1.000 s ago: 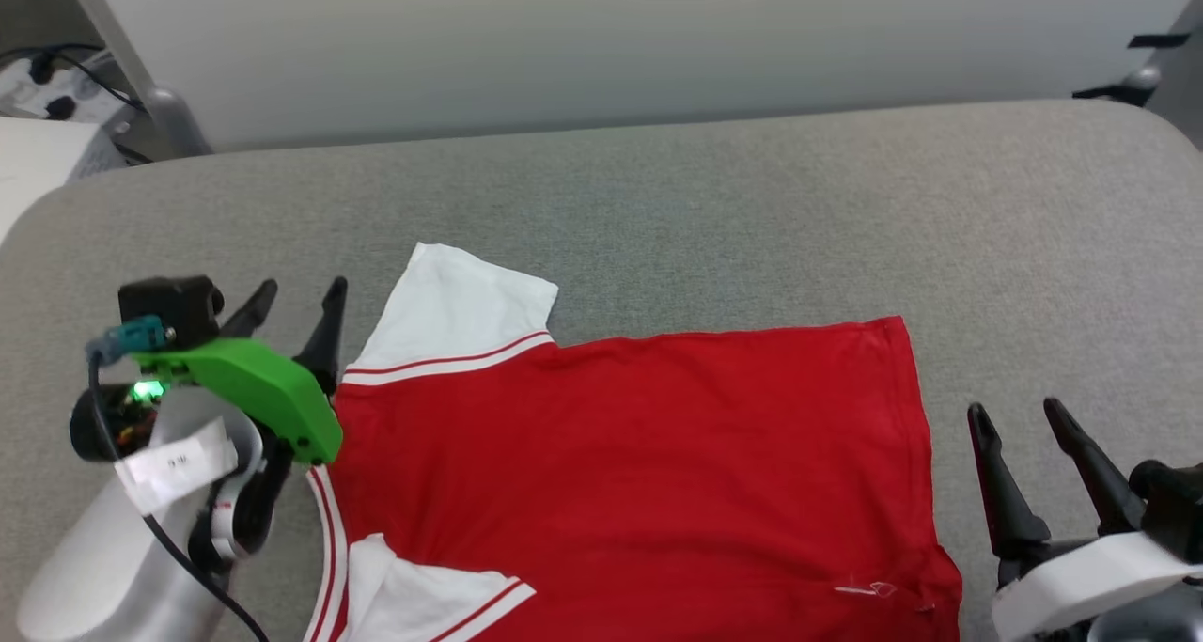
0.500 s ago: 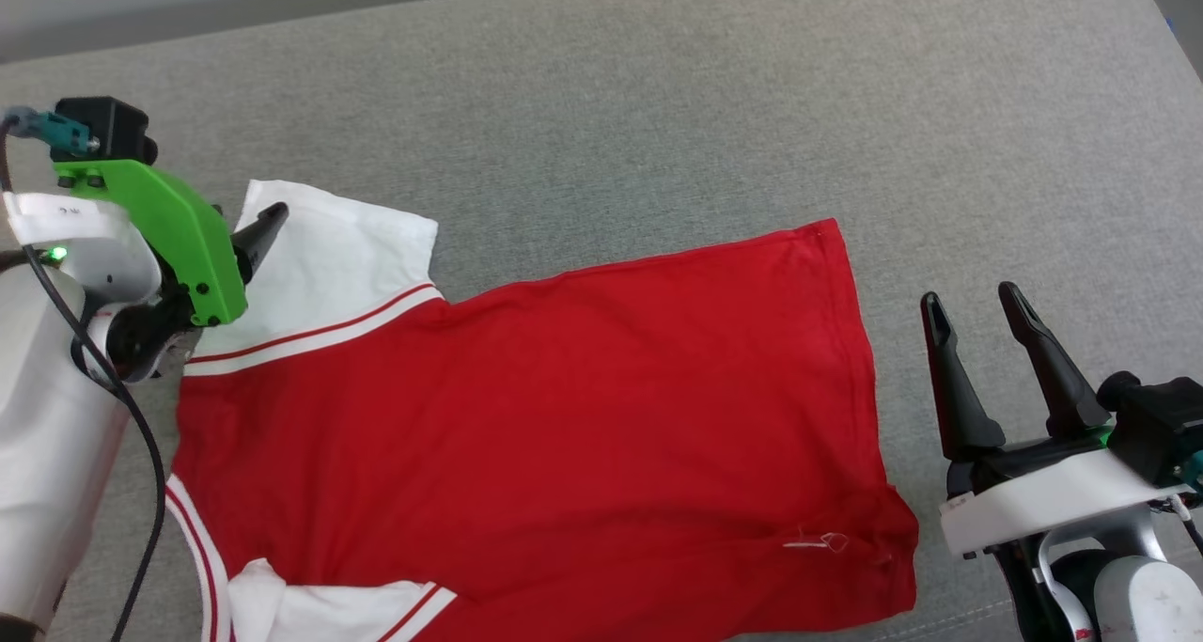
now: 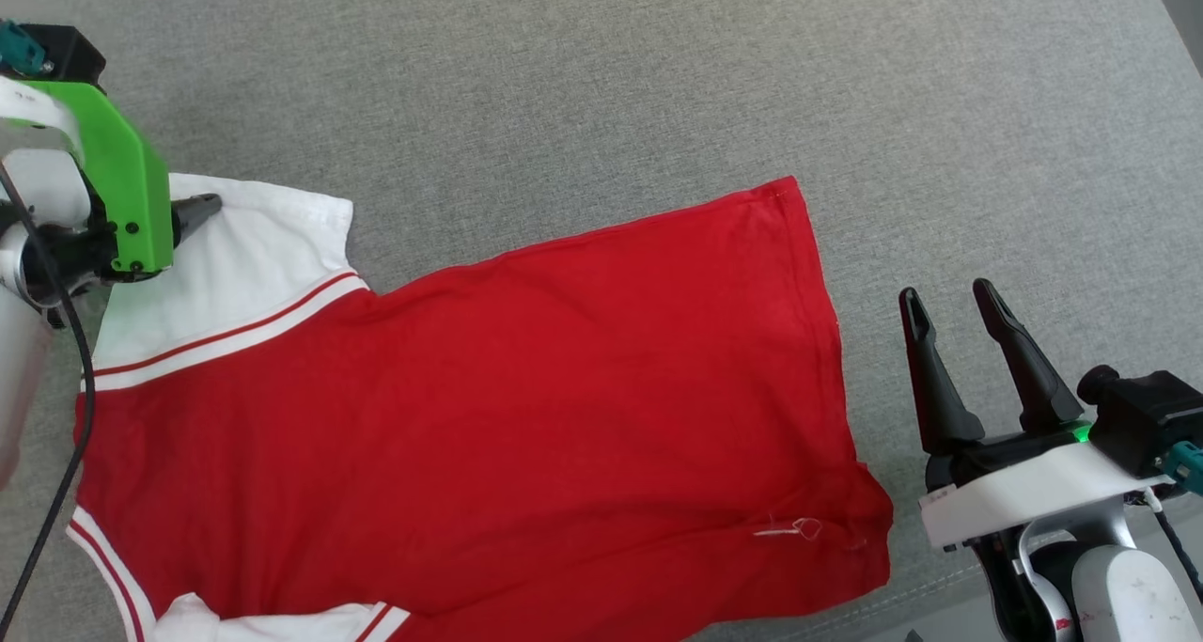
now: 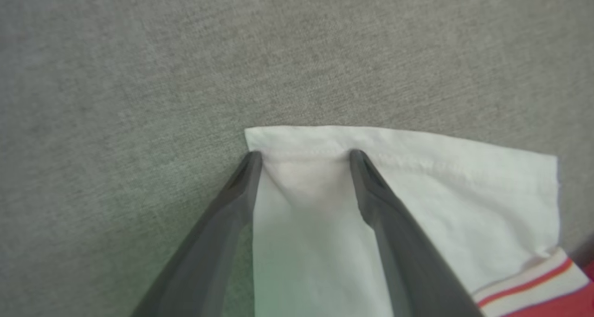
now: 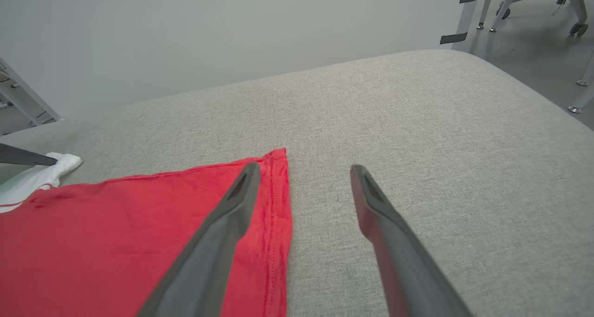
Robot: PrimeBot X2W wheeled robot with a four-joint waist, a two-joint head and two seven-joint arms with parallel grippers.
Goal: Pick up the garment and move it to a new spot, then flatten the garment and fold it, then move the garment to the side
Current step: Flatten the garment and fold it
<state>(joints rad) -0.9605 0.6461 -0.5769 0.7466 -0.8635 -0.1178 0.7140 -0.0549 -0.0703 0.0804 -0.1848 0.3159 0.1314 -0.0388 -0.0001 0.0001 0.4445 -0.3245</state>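
Two claws, both spread wide and holding nothing, over a grey fabric-covered cushion (image 3: 601,87). The garment (image 3: 526,388), a red shirt with white sleeves, lies back-up and mostly flat between them.

My left claw (image 4: 304,155) sits low over the far white sleeve (image 3: 235,266). In the left wrist view its tips reach the stitched cuff edge, one finger along the sleeve's outer side and the other over the white cloth. Whether the tips press the cloth, I cannot tell. The red body runs off to this claw's right.

My right claw (image 3: 947,292) stands just beside the bottom hem (image 3: 818,275), which lies to its left. Bare cushion is ahead of it and to its right.

I judge this to be the flattening step, beginning at the sleeve. To do it well, I would:

- lower the left claw until the cuff sits between its fingers
- pinch both layers at the stitching
- draw the sleeve outward, low and slowly, so the cloth slides without bunching
- have the right claw take the hem corner, giving the pull something to work against
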